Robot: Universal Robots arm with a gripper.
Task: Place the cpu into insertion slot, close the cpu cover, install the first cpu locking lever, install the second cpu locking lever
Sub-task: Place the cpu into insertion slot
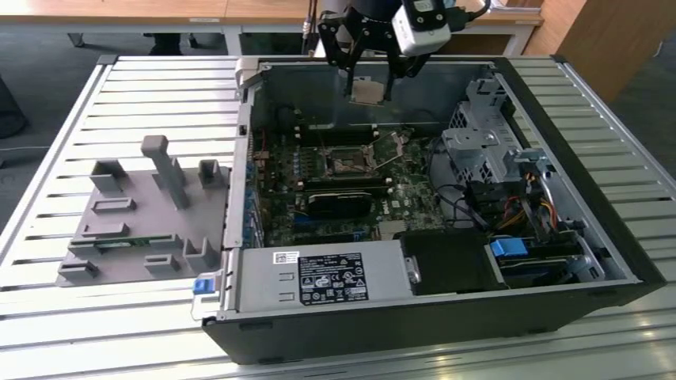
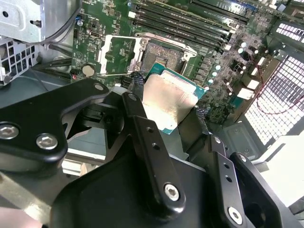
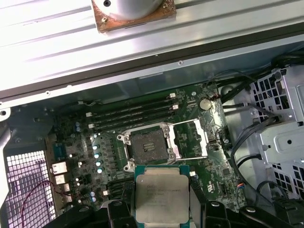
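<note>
End effector grips the cpu by its edges, the insertion slot open well below it; a tilted or offset seating could likely damage socket contacts.

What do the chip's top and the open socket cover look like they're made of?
The cpu: likely metal lid, matte silver-grey sheen, on a green laminate-looking rim. The cpu cover: probably bare sheet metal, thin, bright and reflective.

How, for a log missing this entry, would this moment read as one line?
gripper: shut on cpu | cpu: held above motherboard | insertion slot: empty | cpu cover: open
</note>
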